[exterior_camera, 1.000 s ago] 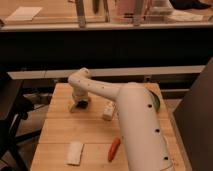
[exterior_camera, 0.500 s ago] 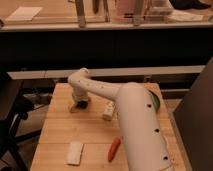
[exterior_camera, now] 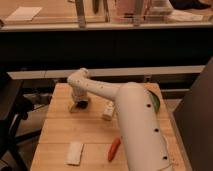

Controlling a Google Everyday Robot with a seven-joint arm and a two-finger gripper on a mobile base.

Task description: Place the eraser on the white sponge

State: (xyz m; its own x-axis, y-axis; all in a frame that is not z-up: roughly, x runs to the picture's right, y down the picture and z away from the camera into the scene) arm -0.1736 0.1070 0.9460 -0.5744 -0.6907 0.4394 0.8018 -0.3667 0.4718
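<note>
The eraser (exterior_camera: 108,111), a thick white block with dark marks, stands on the wooden table (exterior_camera: 60,130) near its middle. The white sponge (exterior_camera: 75,152), a thin flat pad, lies near the front left edge. My gripper (exterior_camera: 80,103) hangs low over the far left part of the table. It is a short way left of the eraser and well behind the sponge. It is open, with nothing seen between its yellowish fingers. My white arm (exterior_camera: 135,125) crosses the right half of the table and hides that side.
An orange carrot-shaped piece (exterior_camera: 114,148) lies right of the sponge, close to my arm. A green object (exterior_camera: 156,100) peeks out behind the arm at the right. A dark chair (exterior_camera: 10,110) stands left of the table. A counter runs behind it.
</note>
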